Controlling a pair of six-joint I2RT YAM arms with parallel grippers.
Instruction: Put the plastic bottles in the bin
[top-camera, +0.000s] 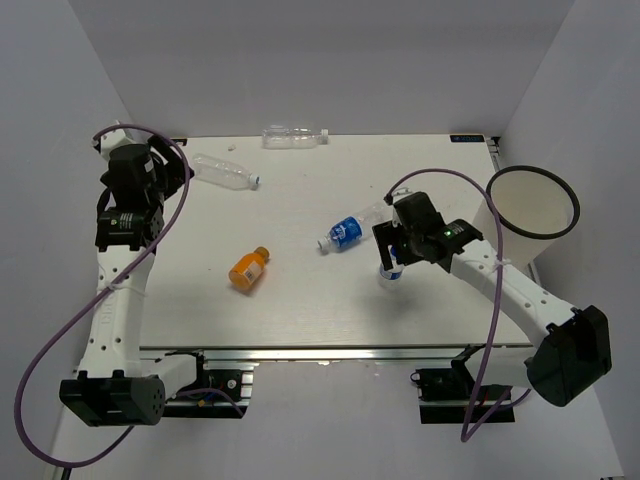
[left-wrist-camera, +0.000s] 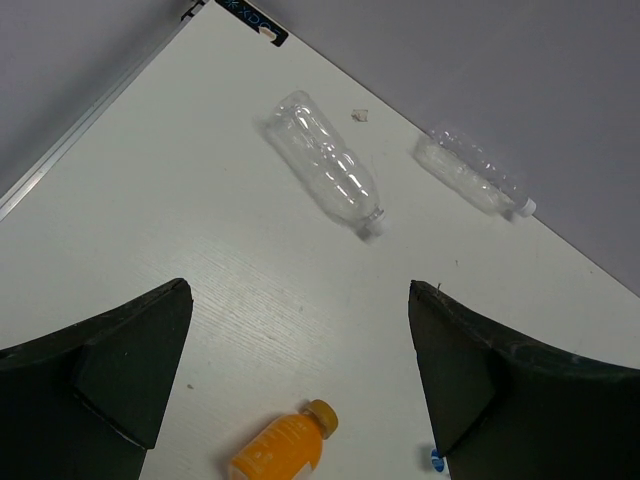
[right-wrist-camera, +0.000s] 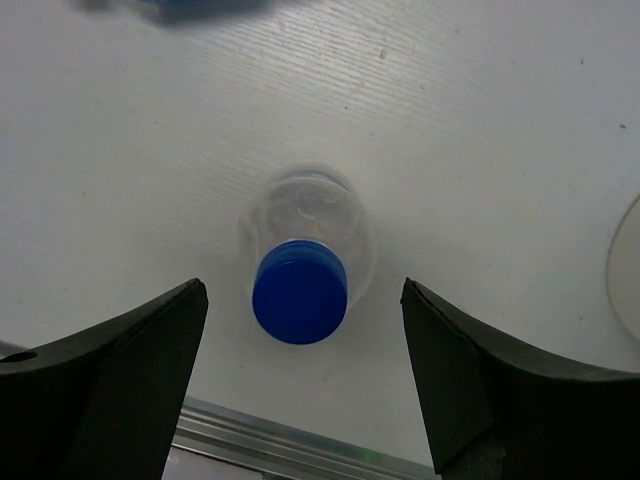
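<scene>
- While the right gripper (right-wrist-camera: 303, 305) hangs with jaws spread, an upright blue-capped bottle (right-wrist-camera: 305, 250) stands between its fingers, untouched, just right of centre in the top view.
- The left gripper (left-wrist-camera: 300, 295), upper left, gapes wide, holding nothing.
- A blue-labelled bottle (top-camera: 345, 232) lies at centre, an orange bottle (top-camera: 249, 268) lower left of it, and two clear bottles (top-camera: 225, 172) (top-camera: 293, 136) near the top.
- The bin (top-camera: 510, 245) stands at the right edge.

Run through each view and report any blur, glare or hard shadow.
Top external: even, soft light, faint shadows; the far clear bottle nearly fades into the wall. Left wrist: the near clear bottle crisp, jaws dark and soft. Right wrist: blue cap fairly sharp, the labelled bottle at the top edge blurred.
</scene>
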